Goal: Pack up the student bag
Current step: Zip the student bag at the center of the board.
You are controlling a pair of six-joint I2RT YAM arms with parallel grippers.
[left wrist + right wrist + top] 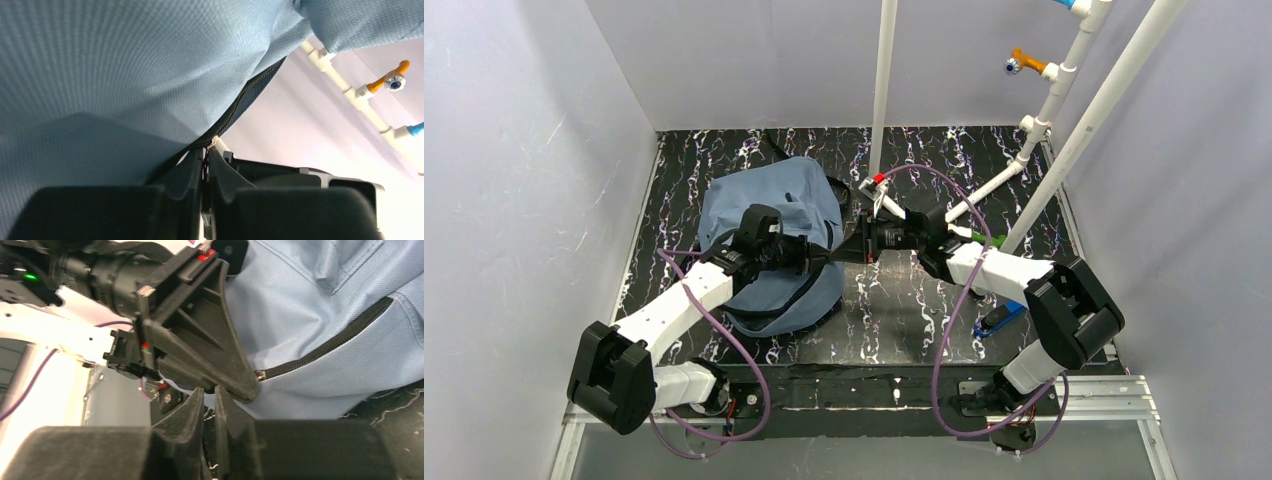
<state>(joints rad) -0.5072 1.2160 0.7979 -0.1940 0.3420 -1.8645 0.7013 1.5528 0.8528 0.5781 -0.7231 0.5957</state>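
Observation:
The student bag (pixel 764 205) is slate-blue fabric and lies on the black marbled table, left of centre. Its black zipper (pixel 330 347) ends in a small metal slider (pixel 260 375). My left gripper (pixel 826 257) is at the bag's right edge. In the left wrist view its fingertips (pixel 206 150) are pressed almost together on a thin pull right under the slider (pixel 215 141), with bag fabric (pixel 125 75) filling the view above. My right gripper (pixel 850 252) faces it tip to tip. Its fingers (pixel 209 389) stand a narrow slit apart with nothing between them, just below the left gripper's finger (pixel 235 375).
White pipes (pixel 1064 90) with an orange valve handle (pixel 1024 60) run along the back right. A white pole (pixel 884 90) stands behind the grippers. A blue object (pixel 999 320) lies by the right arm. Grey walls close in both sides.

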